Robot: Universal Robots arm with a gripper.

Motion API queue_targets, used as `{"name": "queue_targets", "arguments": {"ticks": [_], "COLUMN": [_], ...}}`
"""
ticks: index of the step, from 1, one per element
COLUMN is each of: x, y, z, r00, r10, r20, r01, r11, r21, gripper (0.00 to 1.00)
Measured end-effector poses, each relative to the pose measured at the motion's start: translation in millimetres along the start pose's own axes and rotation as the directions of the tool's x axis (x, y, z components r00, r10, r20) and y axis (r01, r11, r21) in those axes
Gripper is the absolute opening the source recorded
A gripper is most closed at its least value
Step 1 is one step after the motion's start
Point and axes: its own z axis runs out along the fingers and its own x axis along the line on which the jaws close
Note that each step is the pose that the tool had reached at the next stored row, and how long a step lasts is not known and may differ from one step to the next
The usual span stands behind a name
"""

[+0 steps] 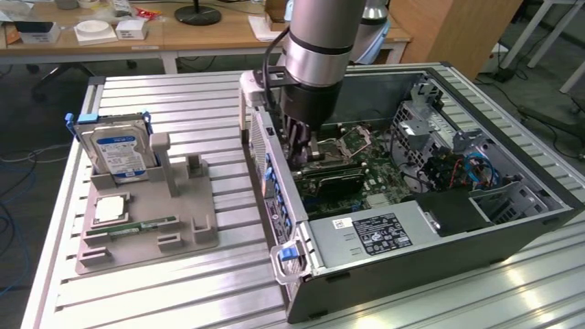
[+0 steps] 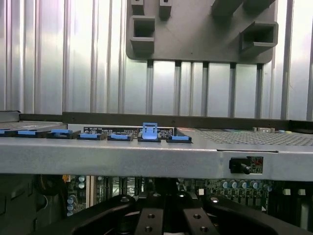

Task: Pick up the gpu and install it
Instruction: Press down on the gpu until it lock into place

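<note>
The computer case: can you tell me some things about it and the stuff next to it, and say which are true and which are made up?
1. The computer case lies open with its motherboard showing. True.
2. The gripper hangs over the grey tray. False: it reaches down inside the case, shut.
3. The hard drive stands upright in the tray. True.
4. The memory stick is plugged into the motherboard. False: it lies in the tray.
5. The case has blue clips along its edge. True.
</note>
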Motion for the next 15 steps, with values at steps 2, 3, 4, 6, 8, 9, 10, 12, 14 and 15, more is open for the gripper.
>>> {"name": "queue_targets", "arguments": {"ticks": [2, 3, 4, 6, 8, 9, 10, 12, 14, 15], "x": [0.9, 1.5, 2.1, 3.3, 3.6, 3.7, 3.7, 3.7, 3.6, 3.6], "y": [0.0, -0.1, 0.0, 0.0, 0.1, 0.2, 1.0, 3.0, 4.9, 5.5], "z": [0.0, 0.0, 0.0, -0.1, 0.0, 0.0, -0.1, 0.1, 0.2, 0.2], "r00": [1.0, 1.0, 1.0, 1.0, 1.0, 1.0, 1.0, 1.0, 1.0, 1.0], "r10": [0.0, 0.0, 0.001, 0.001, 0.001, 0.001, 0.001, 0.001, 0.001, 0.001], "r20": [-0.0003, -0.0004, -0.0005, -0.0004, -0.0011, -0.003, -0.0049, -0.0061, -0.007, -0.0076], "r01": [0.0, 0.0, -0.001, -0.001, -0.001, -0.001, -0.001, -0.001, -0.001, -0.001], "r11": [1.0, 1.0, 1.0, 1.0, 1.0, 1.0, 1.0, 1.0, 1.0, 1.0], "r21": [0.0001, 0.0, 0.0, -0.0004, -0.0009, -0.0012, -0.0014, -0.0014, -0.0015, -0.0017], "gripper": [0.1, 0.1, 0.1, 0.1, 0.1, 0.1, 0.1, 0.1, 0.1, 0.1]}}
